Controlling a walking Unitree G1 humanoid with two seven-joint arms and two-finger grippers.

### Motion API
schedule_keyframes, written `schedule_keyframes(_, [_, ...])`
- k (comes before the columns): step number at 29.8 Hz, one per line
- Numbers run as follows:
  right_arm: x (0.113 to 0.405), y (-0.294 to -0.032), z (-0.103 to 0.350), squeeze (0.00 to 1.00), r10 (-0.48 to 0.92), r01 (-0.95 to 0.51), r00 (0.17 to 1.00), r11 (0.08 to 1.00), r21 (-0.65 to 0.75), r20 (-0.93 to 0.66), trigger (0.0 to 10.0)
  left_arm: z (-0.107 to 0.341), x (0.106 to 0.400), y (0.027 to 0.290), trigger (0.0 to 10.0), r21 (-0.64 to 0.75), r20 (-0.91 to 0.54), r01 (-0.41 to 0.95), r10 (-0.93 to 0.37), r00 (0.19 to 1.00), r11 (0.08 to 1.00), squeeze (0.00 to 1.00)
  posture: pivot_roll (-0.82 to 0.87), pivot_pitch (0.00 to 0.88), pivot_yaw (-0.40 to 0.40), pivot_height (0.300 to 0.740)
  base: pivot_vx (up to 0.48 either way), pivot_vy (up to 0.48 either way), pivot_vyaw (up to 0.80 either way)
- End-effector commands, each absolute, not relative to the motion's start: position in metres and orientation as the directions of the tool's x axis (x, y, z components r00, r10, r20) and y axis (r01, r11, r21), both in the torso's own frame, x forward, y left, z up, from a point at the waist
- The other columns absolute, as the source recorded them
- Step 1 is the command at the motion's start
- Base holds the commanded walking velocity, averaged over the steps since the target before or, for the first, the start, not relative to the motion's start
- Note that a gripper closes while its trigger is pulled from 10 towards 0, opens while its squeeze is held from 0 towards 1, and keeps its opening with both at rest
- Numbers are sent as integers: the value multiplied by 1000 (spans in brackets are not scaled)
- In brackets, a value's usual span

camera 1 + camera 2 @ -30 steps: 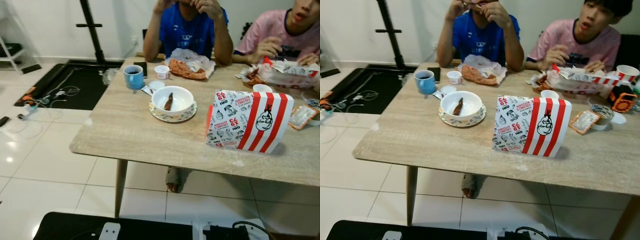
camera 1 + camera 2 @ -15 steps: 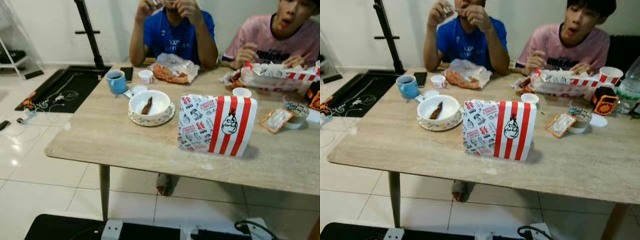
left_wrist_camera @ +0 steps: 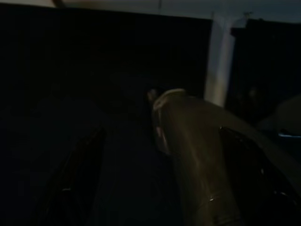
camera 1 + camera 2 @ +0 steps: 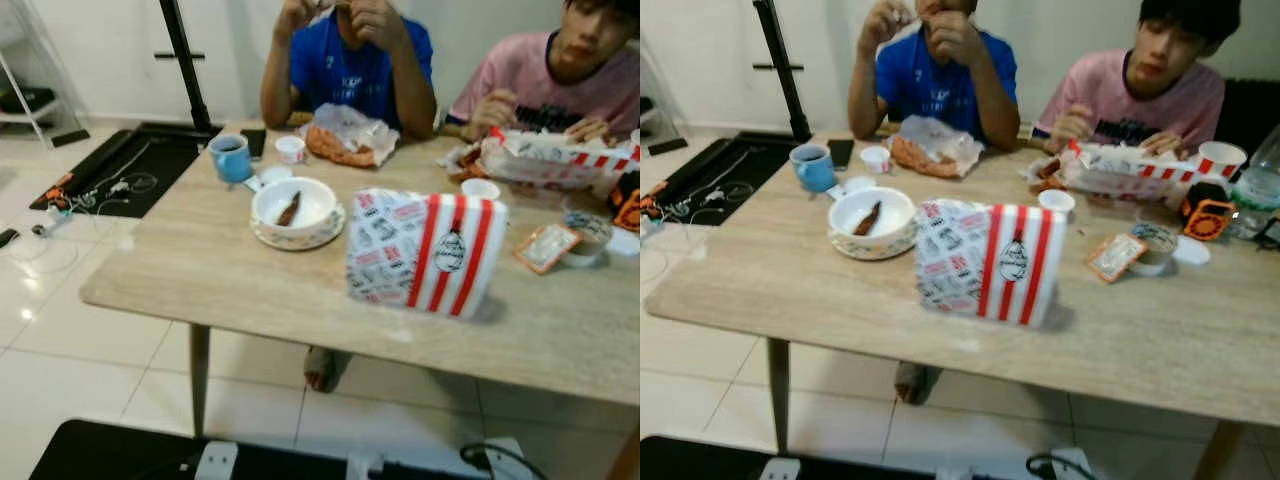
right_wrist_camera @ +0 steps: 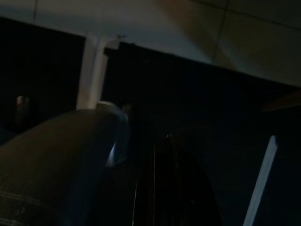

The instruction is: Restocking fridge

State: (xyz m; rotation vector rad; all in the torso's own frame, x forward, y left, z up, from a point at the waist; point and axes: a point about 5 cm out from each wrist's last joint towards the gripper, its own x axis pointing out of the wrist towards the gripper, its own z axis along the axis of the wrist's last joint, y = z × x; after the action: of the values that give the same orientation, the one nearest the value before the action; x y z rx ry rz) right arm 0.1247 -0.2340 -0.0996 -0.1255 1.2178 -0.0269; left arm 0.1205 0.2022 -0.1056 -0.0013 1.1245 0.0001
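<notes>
Base: I am seeing my black platform point(image 4: 120, 455) at the near edge, with both arms moving in the dark.
Left pincer: I am reading murk in its wrist view; I cannot tell its opening.
Right pincer: likewise too dark; I cannot tell.
Change: the whole head view is sliding and blurring against a second ago, so I judge the camera is moving, not the things.
Bench: the pale wood-grain bench point(image 4: 200, 270) is sitting just ahead.
Task thing: the red-and-white striped paper food bag point(image 4: 425, 250) is standing upright near the middle of the bench.
Behind it: a white bowl on a patterned plate point(image 4: 295, 208) and a blue mug point(image 4: 230, 157) are standing apart.
Far side: two people are eating.
Meaning: I judge restocking is barely starting; no fridge ahead.
</notes>
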Motion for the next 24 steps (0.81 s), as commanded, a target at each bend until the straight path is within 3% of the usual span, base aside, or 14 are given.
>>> schedule_keyframes(1, [124,-232,-100,0,-81,-54,350,993,-106,-933,10000,-102,122,219,10000,40,-891,-89,76,448,995,0,-10,0,20,740,0,0,0])
schedule_keyframes(7, [122,-233,-100,0,-83,-55,348,993,-109,-934,10000,-93,129,249,10000,91,-850,-272,217,479,958,0,-8,0,19,740,0,0,0])
schedule_keyframes(8, [121,-234,-101,0,-85,-55,345,992,-111,-935,10000,-86,133,267,10000,93,-819,-390,294,493,916,0,-6,0,19,740,0,0,0])
schedule_keyframes(13, [119,-235,-101,0,-87,-56,341,992,-113,-936,10000,-76,137,288,10000,88,-778,-514,381,500,854,0,-6,0,18,740,0,0,0])
schedule_keyframes(14, [117,-235,-102,0,-87,-56,337,992,-112,-937,10000,-62,137,317,10000,77,-714,-671,510,479,737,651,-6,0,19,740,0,0,0])
schedule_keyframes(16, [116,-235,-102,0,-87,-57,336,992,-112,-938,10000,-57,136,329,10000,76,-689,-724,561,459,686,651,-6,0,19,740,0,0,0])
schedule_keyframes(17, [116,-235,-102,0,-86,-57,335,992,-111,-938,10000,-48,134,345,10000,65,-653,-793,627,425,606,1000,-7,0,17,740,0,0,0])
schedule_keyframes(20, [115,-235,-102,0,-81,-59,336,993,-107,-938,10000,-17,130,389,10000,19,-536,-906,769,348,423,1000,-2,0,12,740,0,0,0])
schedule_keyframes(24, [115,-236,-102,0,-82,-60,337,992,-109,-938,10000,15,139,418,10000,-43,-420,-936,844,333,348,1000,-6,0,15,740,0,0,0])
